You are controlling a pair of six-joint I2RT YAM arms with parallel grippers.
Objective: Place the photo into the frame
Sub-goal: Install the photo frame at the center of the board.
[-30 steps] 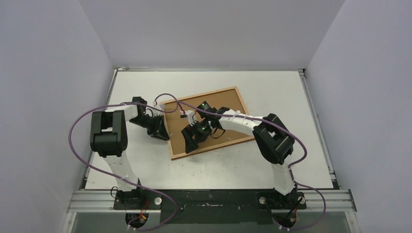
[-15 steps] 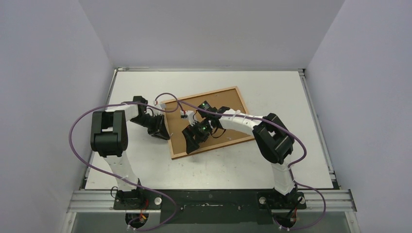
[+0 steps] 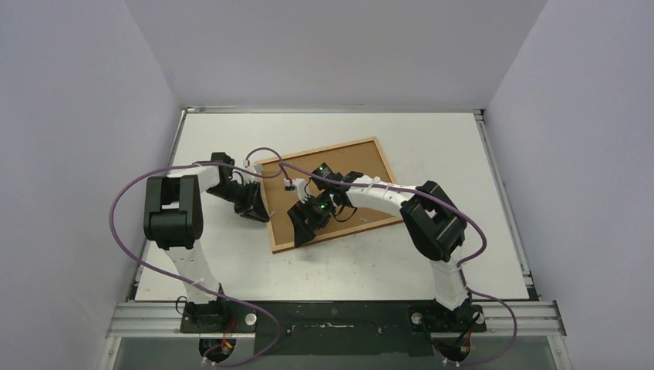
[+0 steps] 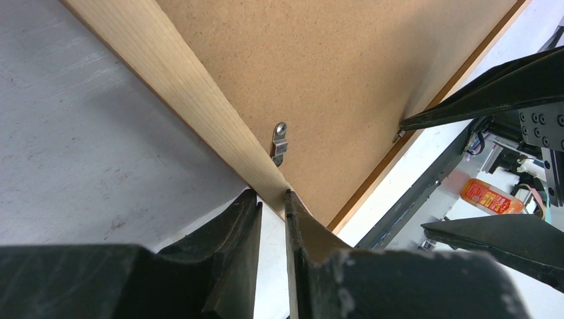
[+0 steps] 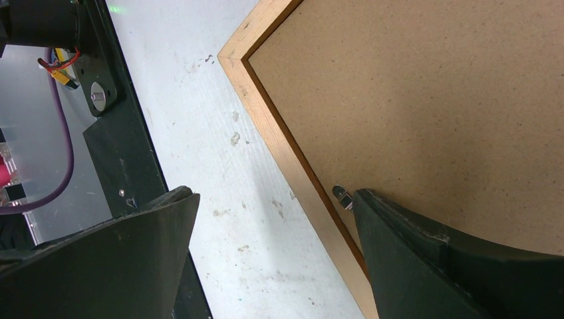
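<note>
The frame (image 3: 332,147) lies face down and askew at the middle of the table, with the brown fibreboard backing sheet (image 3: 362,166) inside it. The photo is hidden. My left gripper (image 3: 262,213) is shut on the frame's left wooden rail (image 4: 186,100), fingertips astride it (image 4: 273,199), just below a metal clip (image 4: 280,141). My right gripper (image 3: 302,231) is open wide over the frame's near-left part (image 5: 276,196). One finger (image 5: 425,259) rests by a small clip (image 5: 343,196) on the backing (image 5: 432,93); the other finger hangs over bare table.
The white table (image 3: 432,254) is walled on three sides, with a black rail (image 3: 332,316) at its near edge holding both arm bases. Purple cables (image 3: 116,208) loop off the arms. The frame's near-left corner (image 5: 233,56) lies close to the left arm.
My right gripper has slid a little toward the frame's near-left corner. The left gripper and the frame have not visibly moved.
</note>
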